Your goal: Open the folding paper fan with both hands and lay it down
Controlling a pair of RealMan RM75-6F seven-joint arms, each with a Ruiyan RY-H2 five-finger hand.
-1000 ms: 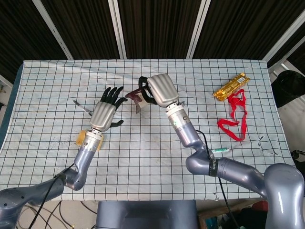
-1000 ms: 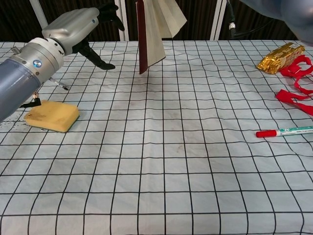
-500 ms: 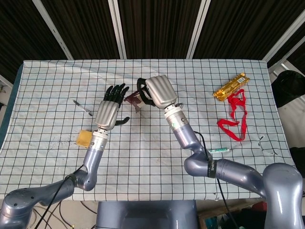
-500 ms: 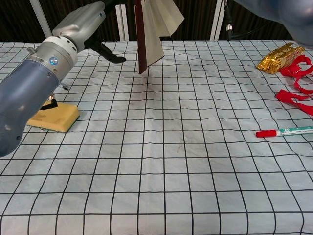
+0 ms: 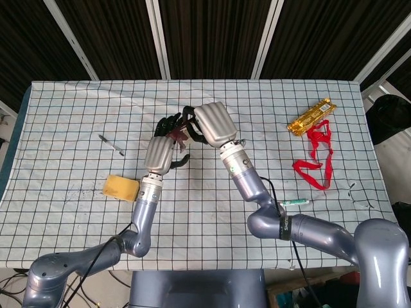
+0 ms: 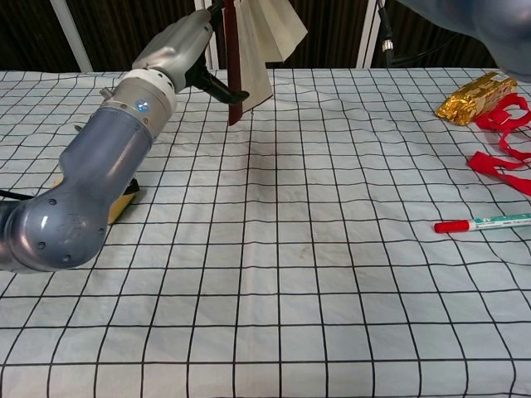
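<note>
Fan: the fan [image 6: 249, 50] hangs in the air over the table [image 6: 332, 274], upper middle of the chest view, upper centre of the head view; dark guard stick down, cream paper leaves partly spread to the right of it.
Right hand: the right hand [image 5: 212, 123] grips the fan from above, its silver back toward the head camera; in the chest view it is cut off by the top edge.
Left hand: the left hand [image 5: 162, 149] is just left of the fan with dark fingers reaching up to it; the thumb [image 6: 224, 89] stands clear of the guard stick. Whether it has a real grip is hard to say, since the fingertips hide behind the fan; likely only touching, so I cannot tell.
Done: fan lifted off the table, a few folds showing.
Left to do: by my reading, take the outer stick with the left hand, draw the two sticks apart until the leaves fan out fully, then lay it flat.
Progress: early to middle; the spreading has barely begun.
Nearby: sponge [image 5: 121, 187] lower left, red ribbon [image 5: 316, 157] and pen [image 6: 485, 223] to the right, all well apart from the fan.
</note>
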